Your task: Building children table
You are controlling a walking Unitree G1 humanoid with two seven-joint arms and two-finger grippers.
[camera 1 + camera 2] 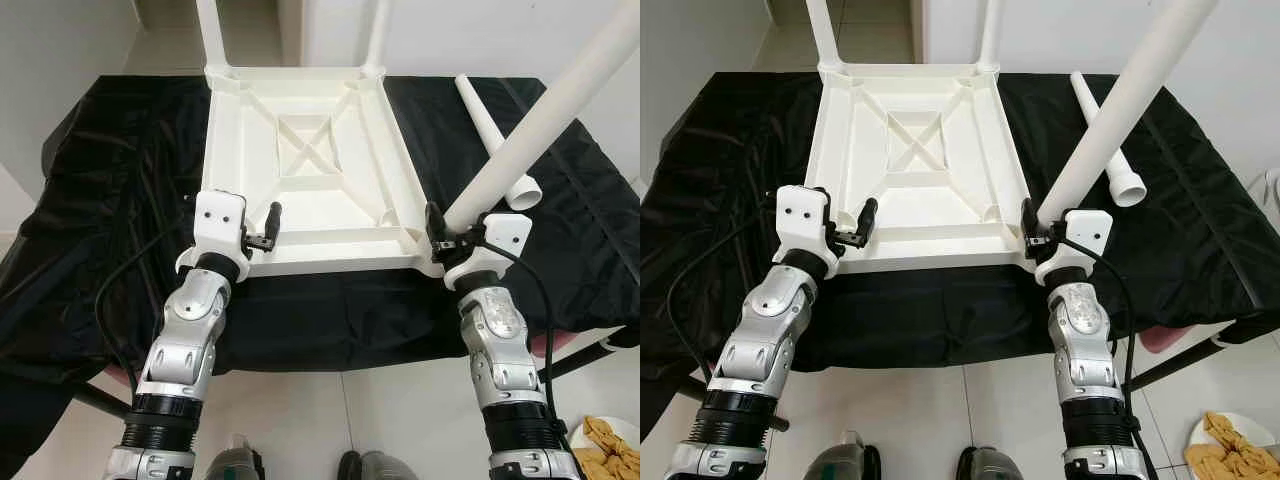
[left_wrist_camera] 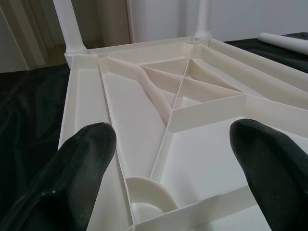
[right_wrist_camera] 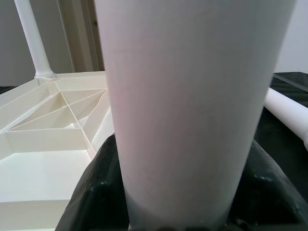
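A white plastic table top [image 1: 300,150] lies upside down on a black cloth [image 1: 120,200]. Two white legs [image 1: 212,30] stand in its far corners. My right gripper [image 1: 437,235] is shut on a third white leg [image 1: 540,110] at the near right corner; the leg tilts up to the right, and the right wrist view has this leg [image 3: 187,106] between dark fingers [image 3: 91,192]. My left gripper [image 1: 268,228] is open at the near left corner, its fingers [image 2: 86,159] spread above an empty round socket [image 2: 144,192]. A fourth leg [image 1: 478,110] lies loose on the cloth at the right.
The cloth-covered surface ends just before my arms, with tiled floor [image 1: 320,410] below. A crumpled yellow-brown cloth on a white round thing sits on the floor at the lower right. White walls stand behind the table top.
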